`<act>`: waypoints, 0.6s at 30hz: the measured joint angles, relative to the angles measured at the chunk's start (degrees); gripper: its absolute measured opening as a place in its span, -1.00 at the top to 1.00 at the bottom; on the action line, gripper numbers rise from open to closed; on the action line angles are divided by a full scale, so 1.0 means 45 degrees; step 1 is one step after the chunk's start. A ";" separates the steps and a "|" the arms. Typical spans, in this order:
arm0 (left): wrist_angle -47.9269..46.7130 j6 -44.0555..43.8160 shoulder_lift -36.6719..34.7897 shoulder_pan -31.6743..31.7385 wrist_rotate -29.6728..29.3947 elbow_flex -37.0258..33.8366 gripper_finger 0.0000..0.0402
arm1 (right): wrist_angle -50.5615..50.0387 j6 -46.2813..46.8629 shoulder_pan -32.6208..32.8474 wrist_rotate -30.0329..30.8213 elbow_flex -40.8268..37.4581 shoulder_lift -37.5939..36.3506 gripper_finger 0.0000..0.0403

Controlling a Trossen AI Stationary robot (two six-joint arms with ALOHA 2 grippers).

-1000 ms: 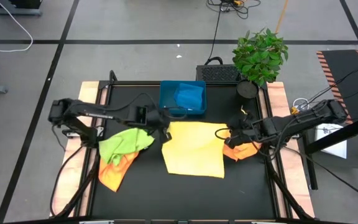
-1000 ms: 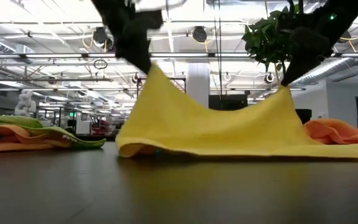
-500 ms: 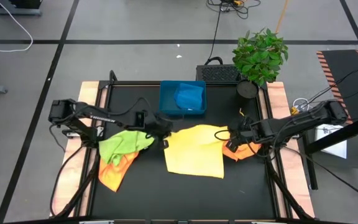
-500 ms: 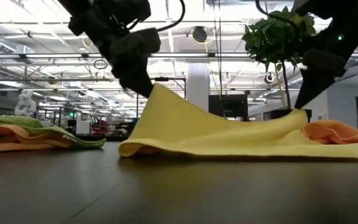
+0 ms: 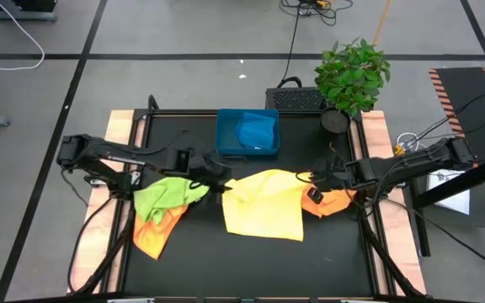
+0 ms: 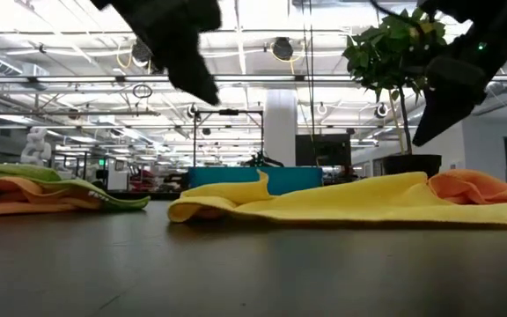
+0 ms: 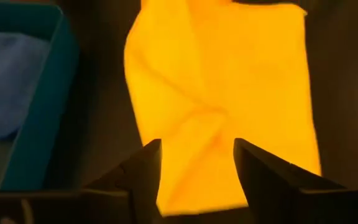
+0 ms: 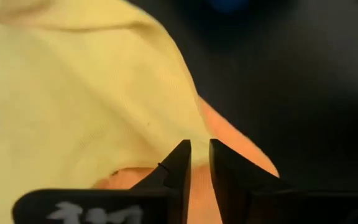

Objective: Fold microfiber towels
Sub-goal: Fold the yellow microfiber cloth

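Soft yellow microfiber towel (image 5: 263, 204) lying rumpled mid-surface, overlapping the orange cloth (image 5: 333, 202). Left gripper (image 5: 219, 179) hovering at its corner, fingers spread, holding nothing; right gripper (image 5: 313, 187) fingers barely parted, empty. Risk: regrasp pinching orange with yellow, fold going crooked.

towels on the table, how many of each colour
yellow towel: 1
lime green towel: 1
orange towels: 2, one under the green at left, one at the yellow's right edge
blue towel, in the blue tray: 1
total: 5 towels
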 joint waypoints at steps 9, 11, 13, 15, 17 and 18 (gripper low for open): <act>0.0051 -0.1630 -0.0421 -0.2840 -0.0796 -0.0922 -0.03 | 0.2523 -0.0687 0.0434 -0.0919 -0.0006 -0.1269 0.63; 0.0901 -0.2294 -0.0084 -0.3739 -0.1656 -0.1542 -0.03 | 0.4380 -0.1301 0.0967 -0.1655 -0.0140 -0.1060 0.63; 0.1781 -0.2821 0.0213 -0.4600 -0.2422 -0.2108 -0.03 | 0.5997 -0.2007 0.1518 -0.2022 -0.0219 -0.0527 0.63; 0.2994 -0.3263 0.0579 -0.5342 -0.3068 -0.2475 -0.03 | 0.6793 -0.2561 0.2043 -0.2023 -0.0223 0.0051 0.63; 0.3562 -0.3744 0.0846 -0.5990 -0.3616 -0.2789 -0.03 | 0.7457 -0.2809 0.2322 -0.2022 -0.0231 0.0835 0.63; 0.3896 -0.3975 0.1029 -0.6249 -0.3817 -0.2846 -0.03 | 0.7553 -0.2823 0.2402 -0.2030 -0.0219 0.1218 0.63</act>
